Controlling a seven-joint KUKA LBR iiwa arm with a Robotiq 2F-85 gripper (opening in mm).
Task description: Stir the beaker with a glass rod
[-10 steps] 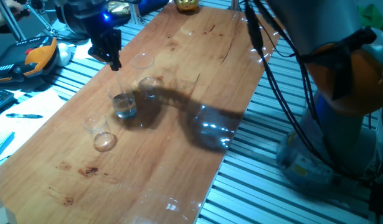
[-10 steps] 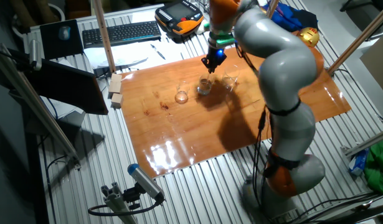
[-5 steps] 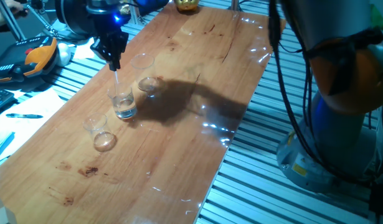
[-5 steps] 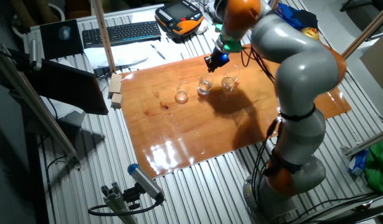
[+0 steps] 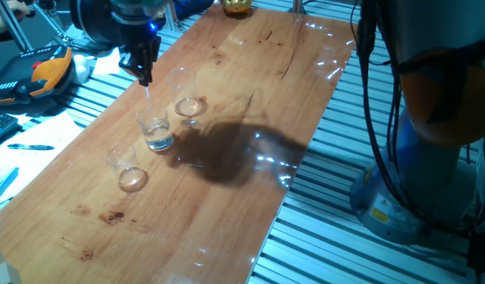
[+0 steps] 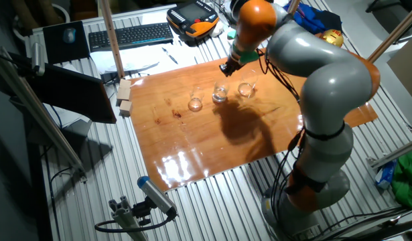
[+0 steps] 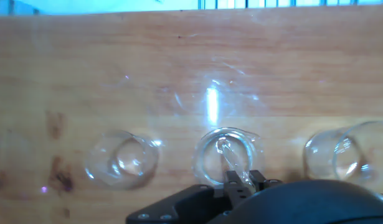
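The beaker [image 5: 155, 132] stands in the middle of a row of three clear glasses on the wooden table; it also shows in the other fixed view [image 6: 220, 94] and in the hand view [image 7: 225, 158]. My gripper [image 5: 143, 69] hangs just above and behind it, shut on the top of the glass rod [image 5: 148, 101]. In the hand view the glass rod [image 7: 230, 160] slants from my gripper [image 7: 244, 182] down into the beaker, its tip near the base. In the other fixed view my gripper [image 6: 228, 67] is above the beaker and the rod is too thin to see.
A smaller clear beaker [image 5: 126, 167] stands to one side of the beaker and a taller, wider one [image 5: 185, 93] to the other, each about a beaker's width away. The table's wooden top [image 5: 226, 213] ends in metal slats [image 5: 321, 229]. A keyboard [image 6: 128, 35] lies beyond the far edge.
The arm's upper links have swung round and its shadow has slid across the table. The gripper stays over the beaker, shifting only slightly, with the rod still in it.
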